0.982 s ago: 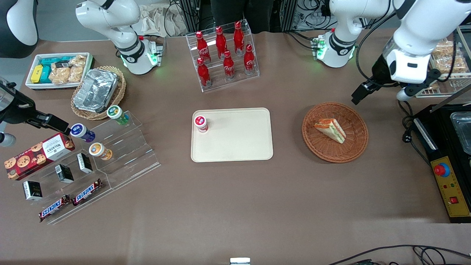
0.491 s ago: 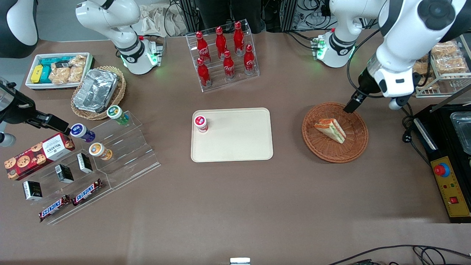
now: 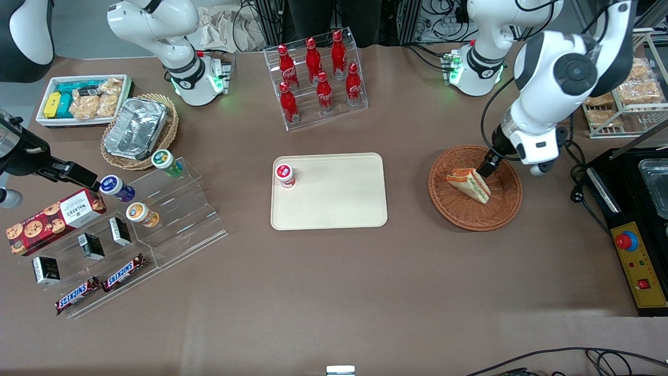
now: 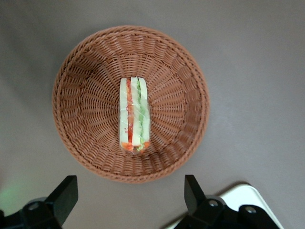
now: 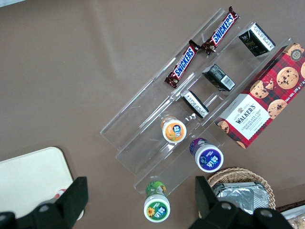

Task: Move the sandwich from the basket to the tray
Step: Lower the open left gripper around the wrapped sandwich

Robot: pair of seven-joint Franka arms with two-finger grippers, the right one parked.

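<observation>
Currently the left gripper (image 4: pixel 129 195) hovers above the round reddish-brown wicker basket (image 3: pixel 505 209), jaws spread wide and empty, over the triangular white-bread sandwich (image 3: pixel 469 184) lying inside.

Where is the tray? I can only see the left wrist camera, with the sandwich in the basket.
Observer: The tray lies beside the basket, toward the parked arm's end of the table.
Operator: Is something on it?
Observer: Yes, one small red-capped bottle stands in a corner of the tray.
Operator: And where is my gripper?
Observer: The gripper hangs over the basket, jaws open, at the end of the sandwich farther from the front camera.
</observation>
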